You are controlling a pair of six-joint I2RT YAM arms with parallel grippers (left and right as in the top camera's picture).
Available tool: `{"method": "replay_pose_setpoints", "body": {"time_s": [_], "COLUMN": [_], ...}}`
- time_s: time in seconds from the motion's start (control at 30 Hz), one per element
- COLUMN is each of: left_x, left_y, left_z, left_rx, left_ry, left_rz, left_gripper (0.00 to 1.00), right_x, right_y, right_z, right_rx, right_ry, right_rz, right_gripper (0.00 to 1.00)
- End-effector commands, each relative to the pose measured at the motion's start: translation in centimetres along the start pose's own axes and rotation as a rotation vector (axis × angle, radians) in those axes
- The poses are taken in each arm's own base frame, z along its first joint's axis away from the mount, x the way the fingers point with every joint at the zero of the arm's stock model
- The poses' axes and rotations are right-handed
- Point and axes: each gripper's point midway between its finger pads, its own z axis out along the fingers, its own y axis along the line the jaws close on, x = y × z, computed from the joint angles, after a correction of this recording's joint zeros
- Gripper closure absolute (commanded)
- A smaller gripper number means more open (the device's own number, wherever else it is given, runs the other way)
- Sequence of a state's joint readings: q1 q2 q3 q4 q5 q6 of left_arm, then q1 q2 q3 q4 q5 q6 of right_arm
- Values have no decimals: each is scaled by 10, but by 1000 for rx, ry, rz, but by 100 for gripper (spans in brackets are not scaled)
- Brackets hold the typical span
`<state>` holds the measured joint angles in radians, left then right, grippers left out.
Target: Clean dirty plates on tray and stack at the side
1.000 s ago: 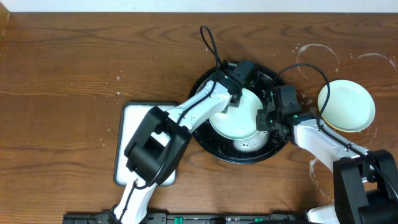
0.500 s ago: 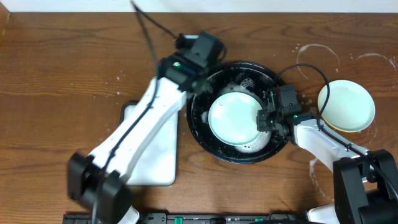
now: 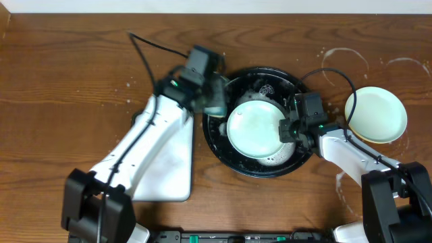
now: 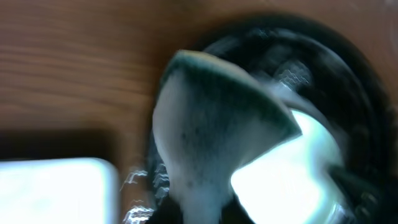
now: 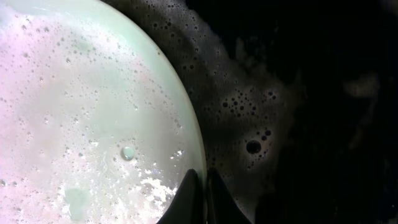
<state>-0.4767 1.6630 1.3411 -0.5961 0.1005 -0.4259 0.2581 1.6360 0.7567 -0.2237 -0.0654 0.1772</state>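
Note:
A pale mint-green plate (image 3: 254,128) lies in the round black tray (image 3: 226,154), wet with suds. My right gripper (image 3: 286,130) is shut on the plate's right rim; the right wrist view shows both fingertips (image 5: 200,190) pinching the sudsy rim (image 5: 93,124) over the black tray (image 5: 286,93). My left gripper (image 3: 210,94) is over the tray's left rim, shut on a green sponge (image 4: 217,118) that fills the blurred left wrist view. A second mint-green plate (image 3: 376,113) rests on a yellow plate (image 3: 354,134) on the table at the right.
A white rectangular tray (image 3: 165,175) lies on the wooden table left of the black tray, partly under my left arm; it also shows in the left wrist view (image 4: 56,190). Wet rings and suds mark the table at the back right (image 3: 344,61).
My left arm has lifted the sponge off the plate and swung left and back, from over the tray's middle to its left rim. The right gripper and plate have not moved.

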Motion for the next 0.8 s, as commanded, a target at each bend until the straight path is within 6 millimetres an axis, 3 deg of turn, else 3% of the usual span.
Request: {"method": "replay_pose_setpoints", "body": {"time_s": [0.0, 0.07, 0.17, 0.33, 0.47, 0.6, 0.77], "left_x": [42, 52, 61, 67, 58, 46, 21], "left_y": [-50, -65, -69, -60, -32, -7, 7], "left_z": [27, 43, 66, 112, 139, 155, 150], "left_rx": [189, 220, 181, 143, 70, 39, 25], "left_ry": [74, 63, 56, 55, 28, 9, -53], "left_rz": [100, 138, 169, 175, 187, 216, 291], "left_gripper": [92, 92, 92, 92, 92, 93, 93], "right_x": [13, 13, 13, 13, 13, 13, 14], "right_y": [-10, -10, -10, -10, -9, -8, -9], "right_z": [5, 5, 5, 5, 5, 5, 5], "right_rx": [40, 40, 40, 40, 40, 38, 39], "right_ry": [42, 43, 41, 42, 44, 41, 45], "right_rz": [-10, -10, -10, -7, -7, -10, -10], "right_gripper": [99, 99, 99, 99, 99, 99, 99]}}
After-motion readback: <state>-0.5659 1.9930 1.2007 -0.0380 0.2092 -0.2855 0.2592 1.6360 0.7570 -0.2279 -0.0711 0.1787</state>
